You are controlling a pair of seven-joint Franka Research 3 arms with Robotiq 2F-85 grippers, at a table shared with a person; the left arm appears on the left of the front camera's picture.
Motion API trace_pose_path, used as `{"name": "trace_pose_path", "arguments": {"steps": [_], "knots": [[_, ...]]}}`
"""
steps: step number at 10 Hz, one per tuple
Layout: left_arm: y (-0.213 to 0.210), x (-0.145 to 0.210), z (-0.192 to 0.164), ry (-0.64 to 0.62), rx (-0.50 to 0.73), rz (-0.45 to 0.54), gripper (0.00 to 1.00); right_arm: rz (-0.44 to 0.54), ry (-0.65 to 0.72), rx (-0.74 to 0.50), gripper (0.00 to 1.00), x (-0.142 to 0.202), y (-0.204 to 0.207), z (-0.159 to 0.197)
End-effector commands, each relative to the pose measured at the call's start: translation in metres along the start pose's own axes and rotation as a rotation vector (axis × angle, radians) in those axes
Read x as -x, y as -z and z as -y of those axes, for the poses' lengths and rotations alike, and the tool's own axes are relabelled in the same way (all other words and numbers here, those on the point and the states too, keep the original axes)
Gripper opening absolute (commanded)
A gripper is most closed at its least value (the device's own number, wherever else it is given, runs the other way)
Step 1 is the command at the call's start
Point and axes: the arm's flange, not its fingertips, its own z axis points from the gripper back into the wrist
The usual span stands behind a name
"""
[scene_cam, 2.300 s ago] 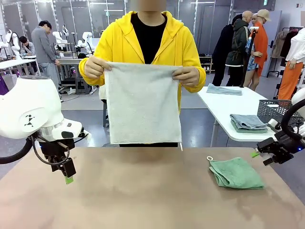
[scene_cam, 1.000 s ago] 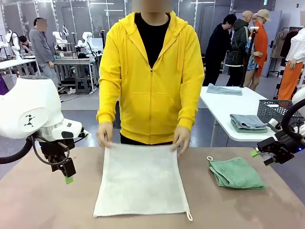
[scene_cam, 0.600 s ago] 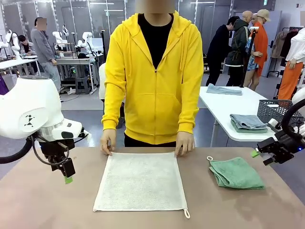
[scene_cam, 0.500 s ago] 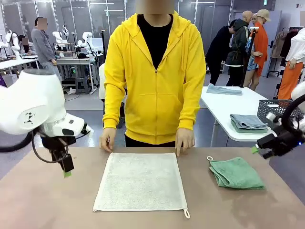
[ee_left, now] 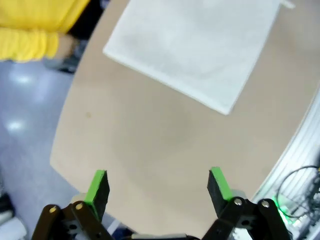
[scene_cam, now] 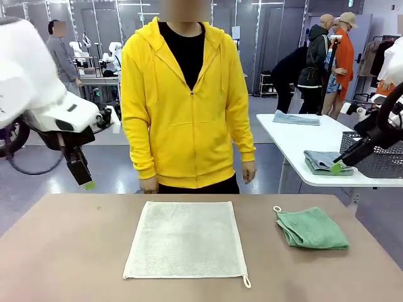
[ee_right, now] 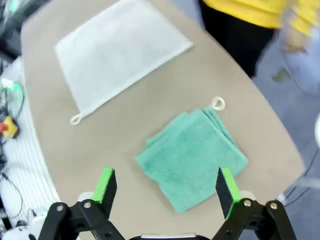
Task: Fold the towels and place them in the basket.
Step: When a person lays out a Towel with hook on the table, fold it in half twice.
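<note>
A cream towel (scene_cam: 186, 239) lies spread flat at the middle of the brown table. It also appears as the cream towel (ee_left: 200, 50) in the left wrist view and the cream towel (ee_right: 117, 60) in the right wrist view. To its right lies a folded mint green towel (scene_cam: 312, 228), (ee_right: 192, 160) with a white loop. The dark mesh basket (scene_cam: 381, 165) stands on a white side table at the right, partly behind my right arm. High over the table's left side, my left gripper (scene_cam: 86, 184), (ee_left: 157, 187) hangs open and holds nothing. My right gripper (scene_cam: 338, 167), (ee_right: 165, 187) is open and raised at the far right.
A person in a yellow hoodie (scene_cam: 182, 107) stands at the table's far edge, hands (scene_cam: 249, 171) hanging down off the towel. The white side table (scene_cam: 296, 141) carries folded grey-blue towels (scene_cam: 324, 162). Other people stand farther back.
The person laid the cream towel flat, let go and straightened up. Both arms rose away from the table, the left upward, the right up. Jaws stayed open.
</note>
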Motion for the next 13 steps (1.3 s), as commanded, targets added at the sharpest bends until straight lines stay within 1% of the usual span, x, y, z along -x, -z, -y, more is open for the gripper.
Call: {"name": "trace_pose_path", "arguments": {"steps": [1,2,3,4,5,6,9,10,11,12,13], "knots": [[0.000,0.026,0.013,0.049,0.167,0.061,1.00,-0.012,-0.269,0.018,1.00,-0.004,0.001,-0.040],[-0.008,0.030,0.017,0.071,0.171,0.067,1.00,-0.031,-0.368,0.041,1.00,-0.012,-0.004,-0.063],[-0.014,0.034,0.019,0.081,0.173,0.069,1.00,-0.061,-0.436,0.067,1.00,-0.016,-0.006,-0.082],[-0.018,0.036,0.021,0.077,0.182,0.083,1.00,-0.091,-0.474,0.072,1.00,-0.017,-0.006,-0.096],[-0.017,0.036,0.019,0.062,0.178,0.058,1.00,-0.105,-0.447,0.071,1.00,-0.019,-0.008,-0.102],[-0.012,0.029,0.022,0.066,0.165,0.079,1.00,-0.083,-0.433,0.024,1.00,-0.029,-0.012,-0.083],[-0.014,0.032,0.023,0.064,0.168,0.070,1.00,-0.083,-0.433,0.024,1.00,-0.029,-0.012,-0.083],[-0.030,0.005,0.042,0.205,0.217,0.148,1.00,-0.088,-0.444,0.032,1.00,-0.024,-0.013,-0.090],[-0.034,-0.007,0.050,0.265,0.243,0.172,1.00,-0.112,-0.448,-0.012,1.00,-0.036,-0.002,-0.121],[-0.027,-0.009,0.058,0.299,0.267,0.159,1.00,-0.167,-0.423,-0.051,1.00,-0.045,0.018,-0.148],[-0.013,-0.008,0.065,0.315,0.311,0.168,1.00,-0.233,-0.416,-0.063,1.00,-0.051,0.042,-0.170]]}}
